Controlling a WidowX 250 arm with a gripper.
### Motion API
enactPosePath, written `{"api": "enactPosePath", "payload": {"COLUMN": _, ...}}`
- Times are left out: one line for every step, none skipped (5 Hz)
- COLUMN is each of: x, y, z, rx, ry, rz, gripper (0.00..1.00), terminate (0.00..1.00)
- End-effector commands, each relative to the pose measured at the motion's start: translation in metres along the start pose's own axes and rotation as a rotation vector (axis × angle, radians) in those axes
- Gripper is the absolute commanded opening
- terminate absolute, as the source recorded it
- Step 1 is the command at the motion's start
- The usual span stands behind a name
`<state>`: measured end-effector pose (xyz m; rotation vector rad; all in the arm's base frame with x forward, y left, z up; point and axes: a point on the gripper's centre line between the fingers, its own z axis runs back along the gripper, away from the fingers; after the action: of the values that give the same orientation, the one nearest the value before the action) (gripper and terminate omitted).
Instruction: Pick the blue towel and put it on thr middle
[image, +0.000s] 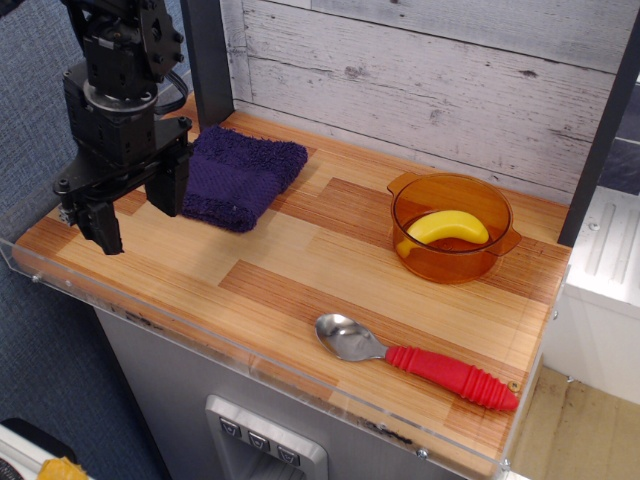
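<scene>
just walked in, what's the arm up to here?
The black robot arm's hand hangs open at the table's left end, right beside the blue towel and gripping nothing. The towel lies folded at the back left, not yet moved to the middle of the wood tabletop. To the right sits an orange bowl holding a yellow banana, with a red-handled spoon near the front edge.

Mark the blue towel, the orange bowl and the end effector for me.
dark navy-purple fuzzy folded towel (238, 175): main camera view, centre of its top face.
translucent orange plastic bowl (500, 212): main camera view, right rim.
black end effector (135, 215): main camera view, midway between its fingertips.
</scene>
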<state>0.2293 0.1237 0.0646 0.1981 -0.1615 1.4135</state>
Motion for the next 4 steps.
{"api": "enactPosePath", "payload": {"x": 0.000, "y": 0.000, "z": 0.000, "rx": 0.000, "ry": 0.000, "rz": 0.000, "gripper": 1.00, "terminate": 0.00}}
{"api": "enactPosePath", "payload": {"x": -0.014, "y": -0.012, "z": 0.012, "rx": -0.033, "ry": 0.001, "rz": 0.024, "gripper": 1.00, "terminate": 0.00}}
{"api": "enactPosePath", "payload": {"x": -0.021, "y": -0.023, "z": 0.026, "rx": -0.071, "ry": -0.017, "rz": 0.002, "gripper": 1.00, "terminate": 0.00}}
{"api": "enactPosePath", "payload": {"x": -0.021, "y": -0.040, "z": 0.029, "rx": -0.122, "ry": -0.018, "rz": 0.006, "gripper": 1.00, "terminate": 0.00}}
